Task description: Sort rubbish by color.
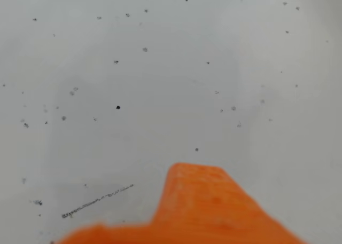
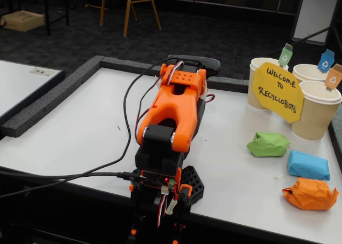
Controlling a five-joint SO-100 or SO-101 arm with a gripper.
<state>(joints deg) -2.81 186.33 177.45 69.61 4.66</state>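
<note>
— How do the wads look?
— Crumpled paper, on the bench at the fixed view's right: green [image 2: 268, 144] nearest the cups [image 2: 316, 109], blue [image 2: 308, 165] below it, orange [image 2: 310, 193] lowest.
— The pincer?
— An orange tip [image 1: 197, 201] over bare bench [image 1: 160, 84]; can't tell whether it's parted.

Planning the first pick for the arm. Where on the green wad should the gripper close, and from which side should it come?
Probably from above, closing across the narrower width of the green wad. It lies low and flattish on the table, with a folded ridge on top. In the fixed view it sits apart from the blue wad but near the sign and cups, so a sideways approach looks tighter.
</note>
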